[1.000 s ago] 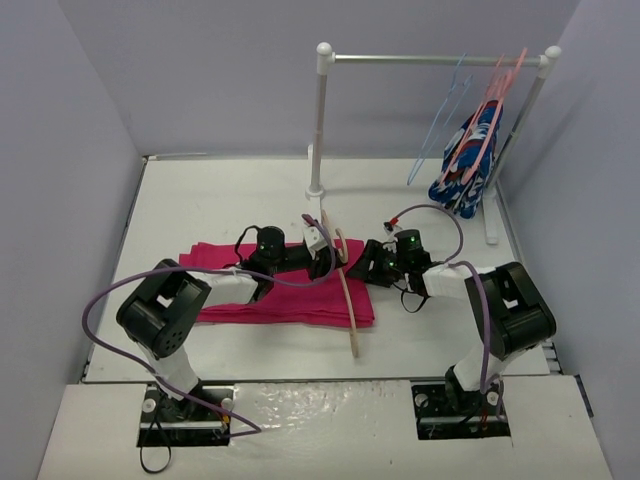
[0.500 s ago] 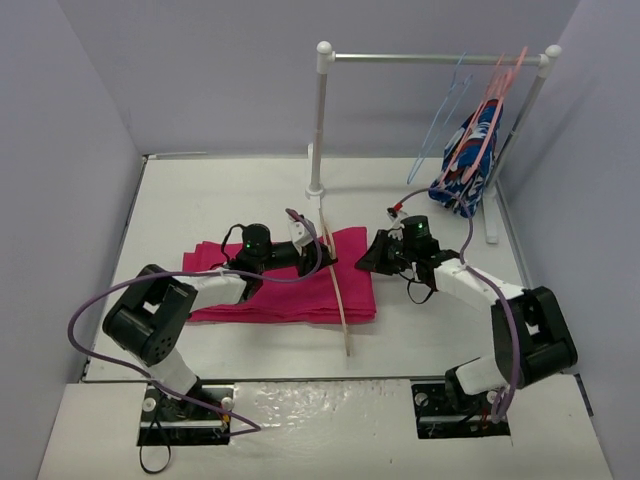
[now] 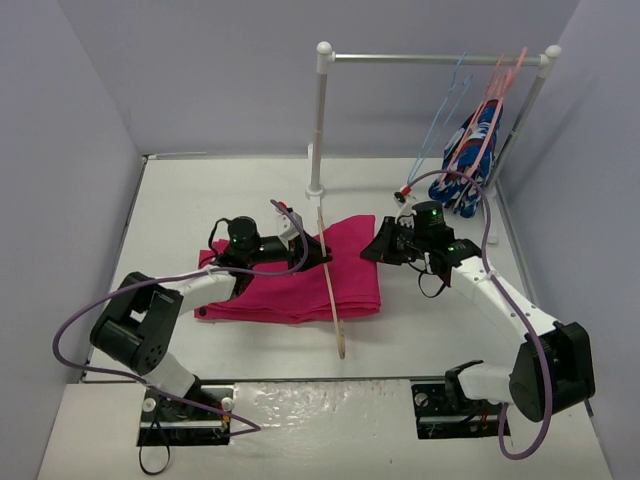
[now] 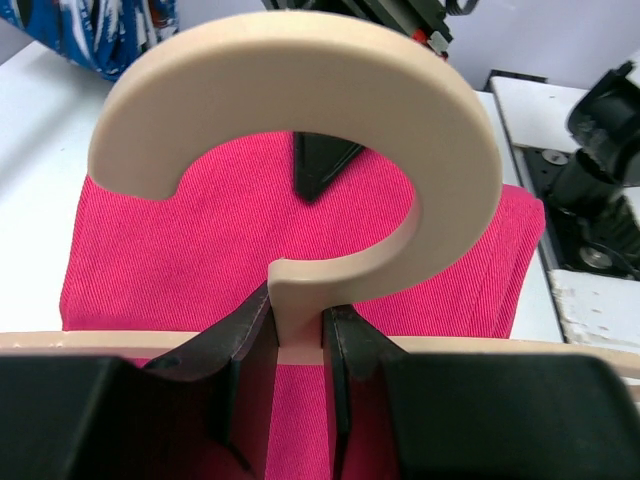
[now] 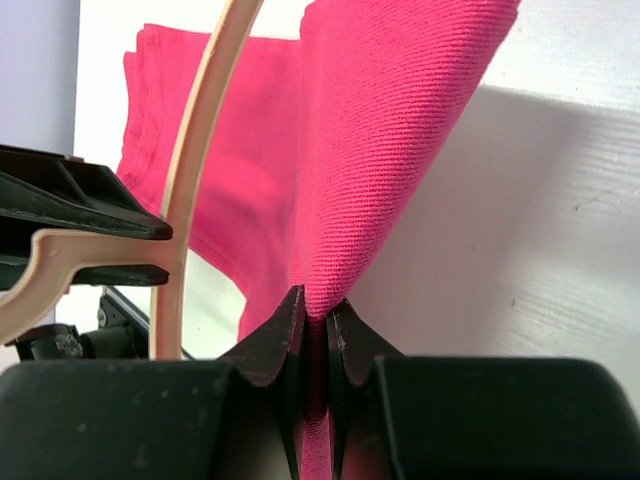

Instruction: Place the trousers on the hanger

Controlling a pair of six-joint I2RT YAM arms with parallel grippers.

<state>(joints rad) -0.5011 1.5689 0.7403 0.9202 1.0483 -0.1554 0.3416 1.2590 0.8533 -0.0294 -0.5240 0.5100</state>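
Note:
The magenta trousers (image 3: 300,280) lie folded on the table, their right end lifted. My right gripper (image 3: 372,247) is shut on that end's edge; the right wrist view shows the cloth (image 5: 380,150) pinched between the jaws at my right gripper (image 5: 316,308). My left gripper (image 3: 318,252) is shut on the neck of the beige hanger (image 3: 330,285), which stands on edge across the trousers. In the left wrist view the hanger's hook (image 4: 300,90) curves above my left gripper (image 4: 298,330), with the trousers (image 4: 200,240) behind it.
A white clothes rail (image 3: 430,60) stands at the back. A thin blue wire hanger (image 3: 440,120), salmon-pink hangers (image 3: 495,100) and a blue patterned garment (image 3: 468,160) hang at its right end. Grey walls close in both sides.
My right gripper has pulled back to the right and risen, lifting the trousers' right end. My left gripper has shifted left and back, tilting the hanger more upright over the cloth.

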